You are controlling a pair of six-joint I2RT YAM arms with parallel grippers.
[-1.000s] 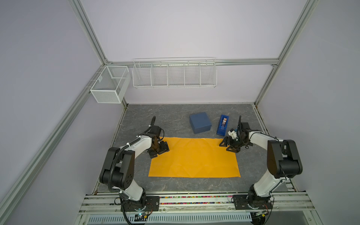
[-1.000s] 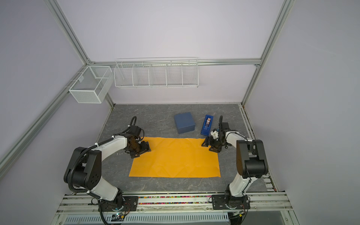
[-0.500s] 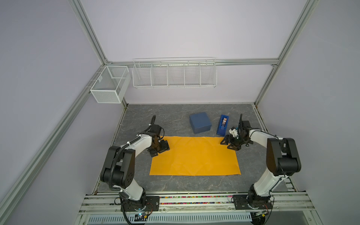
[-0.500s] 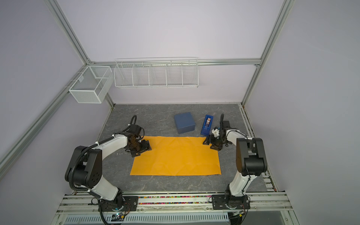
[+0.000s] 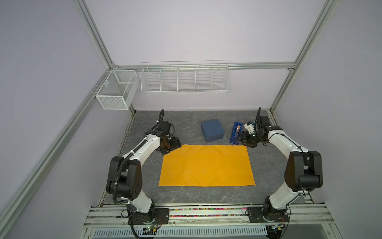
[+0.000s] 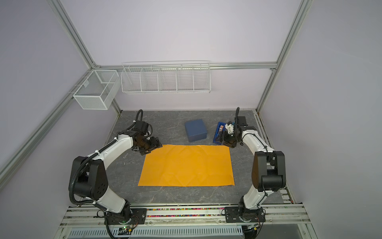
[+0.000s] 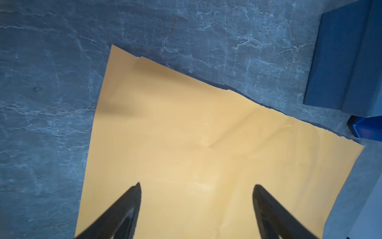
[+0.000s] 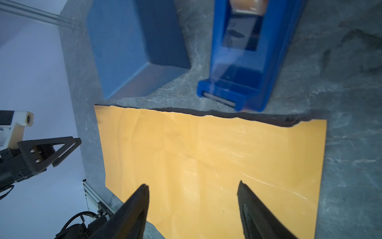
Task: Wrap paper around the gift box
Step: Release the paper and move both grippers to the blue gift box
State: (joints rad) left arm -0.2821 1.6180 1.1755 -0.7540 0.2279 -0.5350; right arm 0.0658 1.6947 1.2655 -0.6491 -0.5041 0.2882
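Both top views: paper [image 5: 206, 165] flat, gift box [image 5: 213, 130] beyond.
Left gripper [image 7: 196, 185]: spread wide, empty.
Right gripper [image 8: 193, 183]: spread wide, empty.

Left gripper [image 7: 196, 186] jaws spread wide, right gripper [image 8: 192, 185] jaws likewise apart, both raised above the table

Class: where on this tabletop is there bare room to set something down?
Free: the grey table strip between the paper and front rail; the far-left corner beside the gift box. Crowded: gift box, tape dispenser and right pincer at the paper's far-right corner.
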